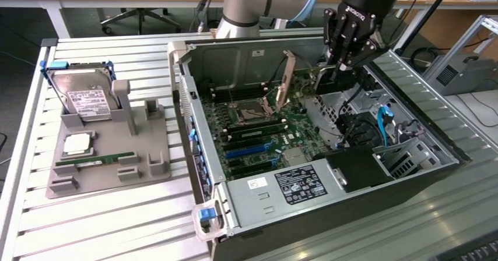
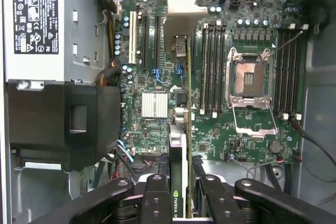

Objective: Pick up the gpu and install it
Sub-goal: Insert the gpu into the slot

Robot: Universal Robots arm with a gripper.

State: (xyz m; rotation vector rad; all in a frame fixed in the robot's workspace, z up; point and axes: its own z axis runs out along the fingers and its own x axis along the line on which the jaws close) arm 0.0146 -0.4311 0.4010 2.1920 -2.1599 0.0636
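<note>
The gpu hangs on edge inside the open computer case, above the green motherboard and apart from it. My gripper is shut on its end nearest the exterior view's right. In the wrist view the gpu runs edge-on away from my gripper, with a black finger on either side. Its silver bracket is at the far end, facing the case's rear wall. It hovers over the expansion slots, between the silver heatsink and the memory slots.
A grey fixture at the exterior view's left holds a hard drive, a processor chip and a green memory stick. Inside the case are the power supply, a black shroud, the open CPU socket and loose cables.
</note>
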